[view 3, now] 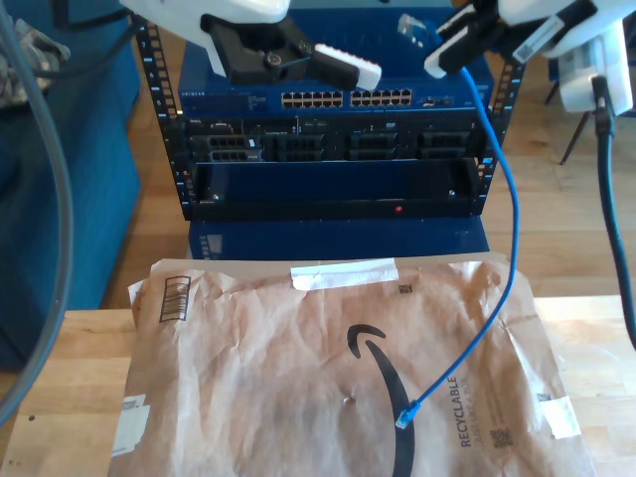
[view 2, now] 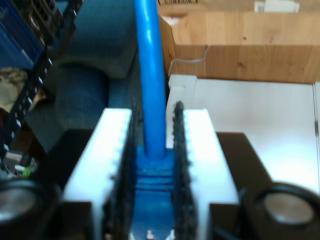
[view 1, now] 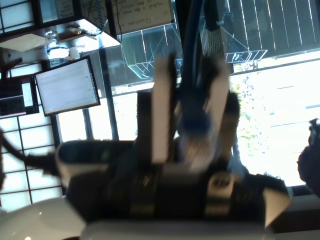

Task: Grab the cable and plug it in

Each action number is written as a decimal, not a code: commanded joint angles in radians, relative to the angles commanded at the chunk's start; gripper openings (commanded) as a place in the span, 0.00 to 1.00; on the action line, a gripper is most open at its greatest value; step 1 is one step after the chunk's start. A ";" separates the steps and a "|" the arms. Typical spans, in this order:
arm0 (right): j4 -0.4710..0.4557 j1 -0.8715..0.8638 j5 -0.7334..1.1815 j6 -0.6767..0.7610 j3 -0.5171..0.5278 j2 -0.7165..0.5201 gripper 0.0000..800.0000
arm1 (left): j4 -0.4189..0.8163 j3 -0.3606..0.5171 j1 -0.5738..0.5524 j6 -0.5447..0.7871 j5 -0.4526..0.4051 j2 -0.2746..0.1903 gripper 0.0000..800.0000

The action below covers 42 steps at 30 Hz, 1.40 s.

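Behind the wooden table (view 3: 60,397), a blue server rack (view 3: 333,149) is standing with its rows of ports facing the exterior view, and a large crumpled brown paper envelope (view 3: 298,378) is lying across the tabletop in front of it. Above the rack, toward the exterior view's left, my first gripper (view 3: 348,70) is hovering with its white fingers (view 1: 161,110) standing apart; in the first wrist view a blurred blue shape is showing between them, and I cannot tell whether it is touching either one. Toward the exterior view's right, my second gripper (view 3: 447,50) is clamping the cable (view 3: 507,219) close to one end, its ridged fingers (view 2: 200,150) pressing on both sides of the blue boot while the cord is running straight out past the fingertips. From that grip the cable is hanging down in front of the rack's right-hand rail in the exterior view and curving onto the envelope. Its upper plug (view 3: 409,24) is sticking out above the rack, and its free plug (view 3: 405,417) is resting on the paper near the printed black arrow.
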 joint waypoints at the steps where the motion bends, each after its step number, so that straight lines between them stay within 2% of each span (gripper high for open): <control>1: -0.002 0.000 0.000 0.002 0.000 0.000 0.02 | 0.000 0.000 0.000 0.000 0.000 0.000 1.00; 9: 0.000 0.002 0.000 0.005 0.002 0.011 0.01 | 0.000 0.000 0.000 0.000 0.002 -0.003 0.99; 13: 0.002 0.002 0.000 0.012 0.000 0.017 0.01 | 0.003 0.000 0.000 0.000 0.003 -0.005 0.92; 14: 0.002 0.002 0.000 0.014 0.000 0.017 0.01 | 0.006 0.000 0.000 0.000 0.003 -0.005 0.87; 17: 0.005 0.002 0.000 0.017 -0.003 0.018 0.01 | 0.014 0.002 0.000 0.000 0.002 -0.005 0.85; 19: 0.005 0.002 0.000 0.023 -0.003 0.021 0.01 | 0.014 0.000 0.000 0.000 0.002 -0.005 0.80; 30: 0.005 0.006 0.000 0.023 0.005 0.023 0.01 | 0.015 0.002 0.000 -0.005 -0.002 -0.006 0.79; 33: 0.005 0.017 0.000 0.023 0.006 0.023 0.01 | 0.015 0.003 0.000 -0.005 -0.002 -0.006 0.73; 42: 0.003 0.029 0.002 0.023 0.009 0.023 0.01 | 0.017 0.015 0.002 -0.005 -0.009 -0.005 0.65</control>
